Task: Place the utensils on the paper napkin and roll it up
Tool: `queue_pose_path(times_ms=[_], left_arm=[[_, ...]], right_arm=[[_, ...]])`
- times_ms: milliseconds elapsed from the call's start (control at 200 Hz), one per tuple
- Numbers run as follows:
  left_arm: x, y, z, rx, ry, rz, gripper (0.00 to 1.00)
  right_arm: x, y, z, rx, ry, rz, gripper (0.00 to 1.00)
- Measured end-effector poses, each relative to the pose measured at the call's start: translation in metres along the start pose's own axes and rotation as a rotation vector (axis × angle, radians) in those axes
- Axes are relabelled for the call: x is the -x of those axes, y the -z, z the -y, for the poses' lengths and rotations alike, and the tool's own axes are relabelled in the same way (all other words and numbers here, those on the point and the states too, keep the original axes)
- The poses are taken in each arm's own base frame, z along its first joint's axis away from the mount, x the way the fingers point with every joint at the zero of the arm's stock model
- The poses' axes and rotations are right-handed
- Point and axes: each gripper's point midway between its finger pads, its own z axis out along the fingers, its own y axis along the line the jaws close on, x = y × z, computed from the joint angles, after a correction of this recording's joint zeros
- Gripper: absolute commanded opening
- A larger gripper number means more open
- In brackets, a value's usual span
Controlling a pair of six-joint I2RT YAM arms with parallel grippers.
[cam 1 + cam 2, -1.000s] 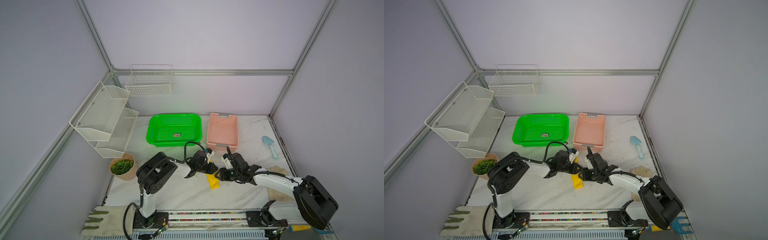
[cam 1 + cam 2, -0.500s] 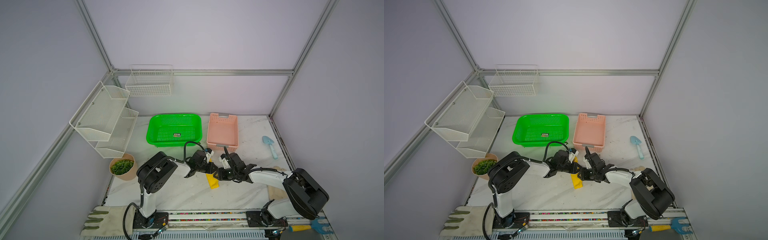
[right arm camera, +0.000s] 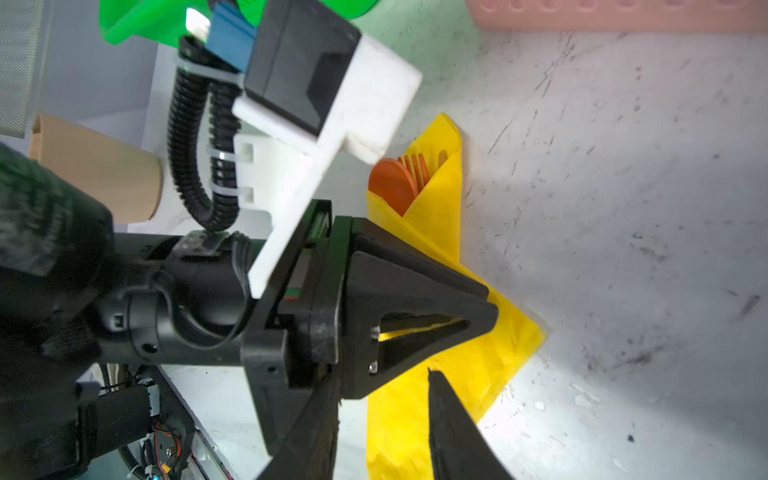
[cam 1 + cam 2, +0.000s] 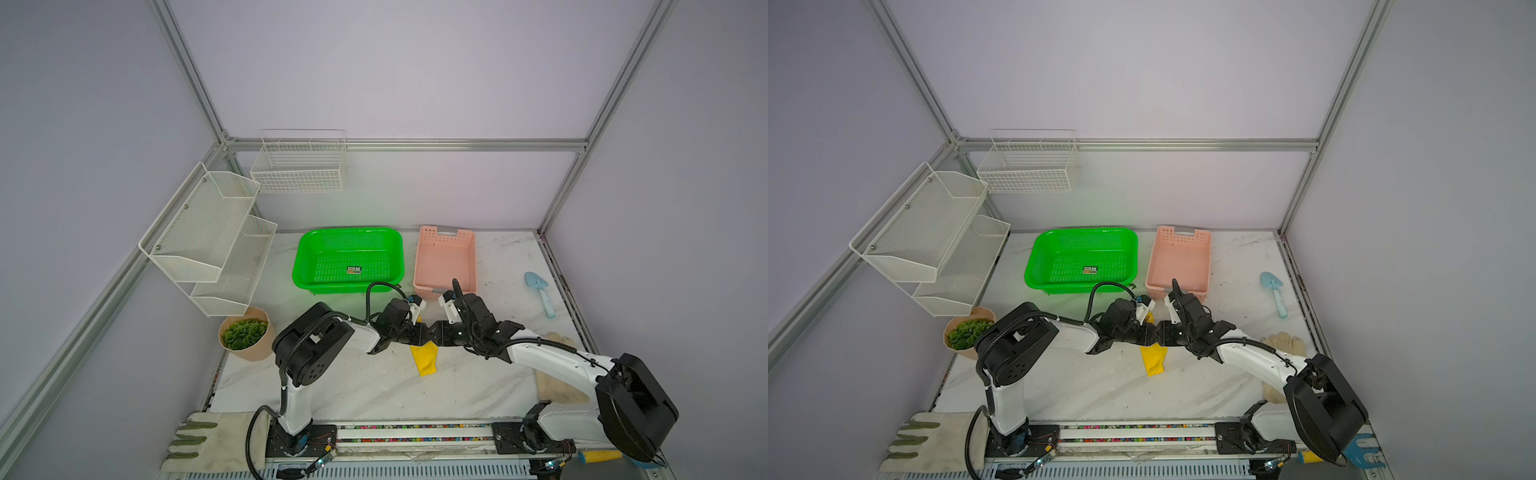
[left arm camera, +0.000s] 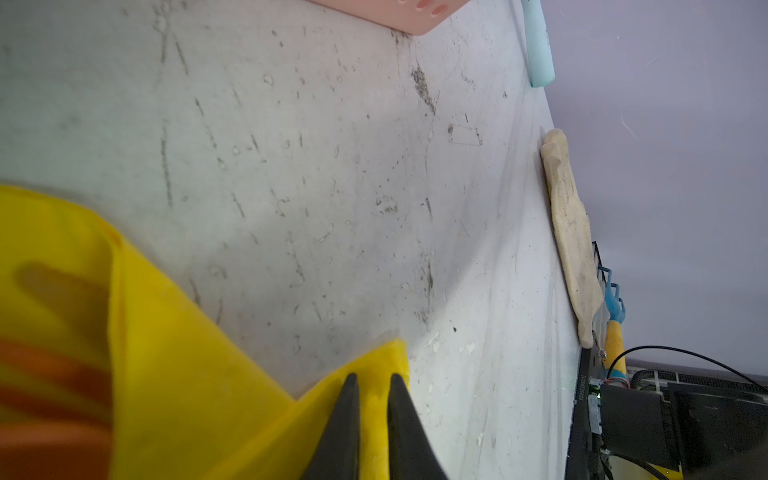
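Tabletop [image 4: 374, 386] middle in both top views: folded paper napkin [image 4: 424, 359] lies there. Left wrist: left gripper [image 5: 372, 379] jaws pinch its fold. Right wrist: right gripper [image 3: 384, 382] jaws have narrowed, yet stand apart astride it; utensils [image 3: 399, 174] sit tucked inside, so rolling looks underway.

The left gripper [image 4: 1147, 333] and the right gripper [image 4: 1162, 333] meet over the middle of the folded paper napkin [image 4: 1153, 360].

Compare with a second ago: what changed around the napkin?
The right arm's elbow swung inward, then back out to the right. The right pincer edged slightly toward the back, jaws apart astride the paper napkin. Nothing was taken or let go. The left pincer stays shut on the napkin's corner; napkin and utensils lie as before.
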Motion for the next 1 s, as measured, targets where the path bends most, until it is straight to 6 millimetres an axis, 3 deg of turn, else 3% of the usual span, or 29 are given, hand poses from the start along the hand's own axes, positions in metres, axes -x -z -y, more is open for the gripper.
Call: queue_pose_path(times_ms=[45, 115, 235, 455, 665, 1000], left_arm=[[0.000, 0.000, 0.000, 0.000, 0.000, 0.000, 0.16], [0.000, 0.000, 0.000, 0.000, 0.000, 0.000, 0.16], [0.000, 0.000, 0.000, 0.000, 0.000, 0.000, 0.16], [0.001, 0.000, -0.001, 0.000, 0.001, 0.001, 0.16], [0.001, 0.000, -0.001, 0.000, 0.003, 0.002, 0.16], [0.000, 0.000, 0.000, -0.006, 0.004, -0.002, 0.20]], right_arm=[[-0.002, -0.004, -0.001, 0.016, 0.004, -0.014, 0.10], [-0.010, -0.012, -0.002, 0.036, -0.002, -0.046, 0.00], [-0.026, -0.019, 0.005, 0.044, -0.021, -0.089, 0.00], [-0.034, -0.024, 0.010, 0.051, -0.022, -0.097, 0.00], [-0.047, -0.039, 0.029, 0.004, -0.046, -0.129, 0.00], [-0.045, -0.044, 0.033, 0.007, -0.054, -0.092, 0.00]])
